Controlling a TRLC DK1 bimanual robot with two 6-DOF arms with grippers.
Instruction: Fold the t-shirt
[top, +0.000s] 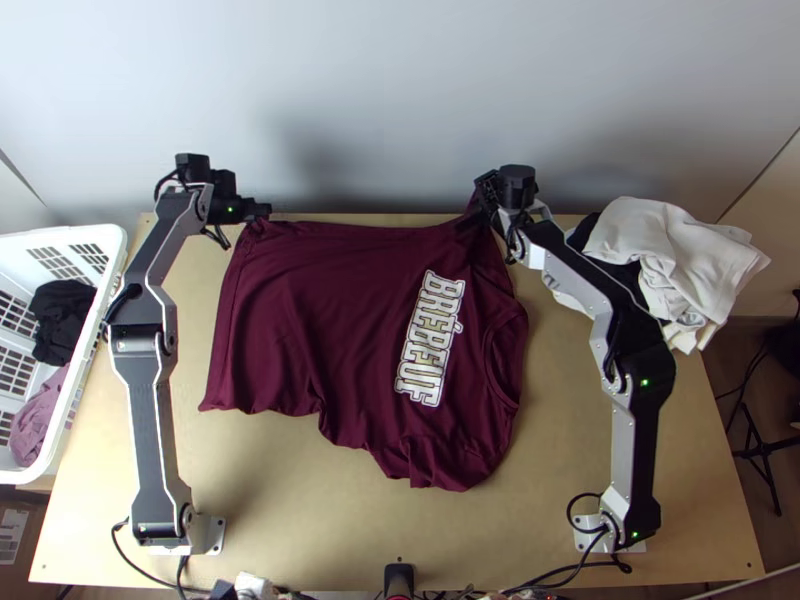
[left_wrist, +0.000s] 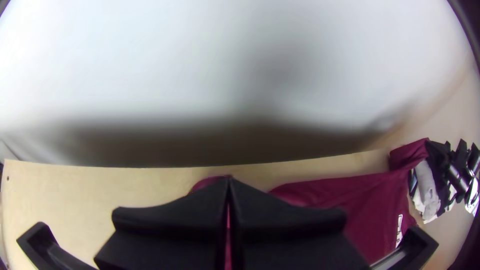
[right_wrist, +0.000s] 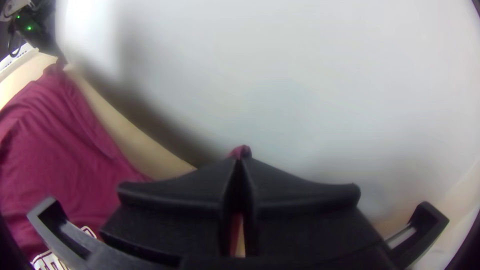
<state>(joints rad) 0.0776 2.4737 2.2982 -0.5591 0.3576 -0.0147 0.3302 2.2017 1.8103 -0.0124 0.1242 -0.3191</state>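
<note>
Fingers (left_wrist: 170, 222) of left gripper (top: 264, 211) and right gripper (top: 484, 193) clench the t-shirt (top: 320, 310); a basket (top: 110, 236) holds black cloth (top: 62, 310) and pink cloth (top: 37, 422).

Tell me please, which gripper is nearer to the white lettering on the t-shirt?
Right. The right gripper pinches the t-shirt beyond the white lettering, on the same side; the left gripper pinches its opposite far corner, across the plain part.

The left arm (top: 154, 425) runs along the table's (top: 290, 480) left side, its claw (top: 266, 211) at the far left corner, fingers (left_wrist: 185, 215) pressed together. The right arm (top: 622, 455) bends inward from the table's near right, its claw (top: 482, 190) by the far edge, right of centre, fingertips (right_wrist: 220, 172) meeting.
</note>
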